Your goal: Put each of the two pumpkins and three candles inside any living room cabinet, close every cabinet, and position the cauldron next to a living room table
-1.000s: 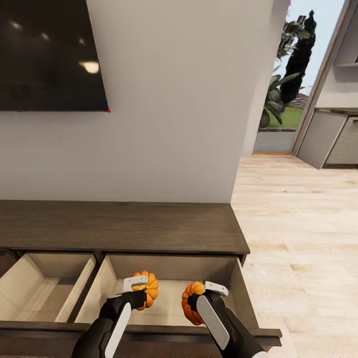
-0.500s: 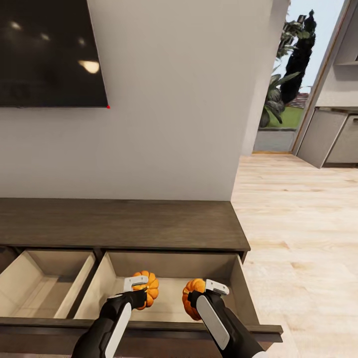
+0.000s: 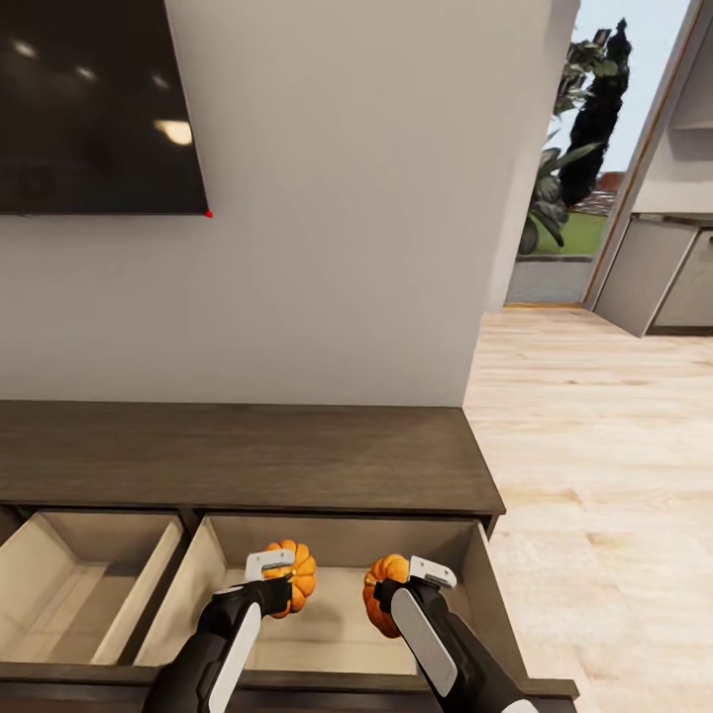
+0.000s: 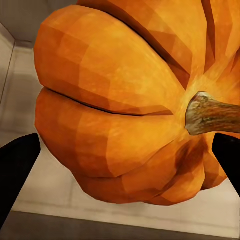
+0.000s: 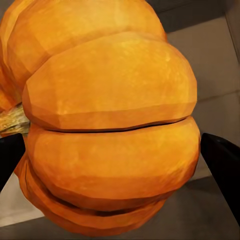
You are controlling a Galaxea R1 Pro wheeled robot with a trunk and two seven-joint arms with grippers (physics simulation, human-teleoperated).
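Pale wall (image 3: 347,248) rises behind the long dark brown cabinet (image 3: 238,456), with a black television screen (image 3: 94,109) mounted on it toward the robot's left. Light wooden floor (image 3: 604,475) extends on the right to an opening that shows greenery (image 3: 584,129) outdoors, and grey kitchen units (image 3: 663,267) stand beyond.

Two drawers of the cabinet stand open, side by side, both lined in pale beige. The left drawer (image 3: 69,584) holds nothing that can be seen. The right drawer (image 3: 337,564) has both arms reaching over its front edge.

The left pincer (image 3: 277,579) is closed on the left pumpkin (image 3: 295,576), with one white finger (image 3: 267,562) lying across its top. In the left wrist view this pumpkin (image 4: 125,100) sits between the two dark fingertips (image 4: 17,170), its brown stem (image 4: 212,114) pointing sideways, and the beige drawer floor (image 4: 60,200) lies below it.

The right pincer (image 3: 396,586) is closed on the right pumpkin (image 3: 381,594), with a white finger (image 3: 432,571) on its outer side. In the right wrist view this pumpkin (image 5: 110,120) spans the gap between the fingertips (image 5: 222,165), its stem (image 5: 12,122) at one edge.

Both pumpkins hang within the opening of the right drawer, near each other but apart. Whether either one touches the drawer floor cannot be told.
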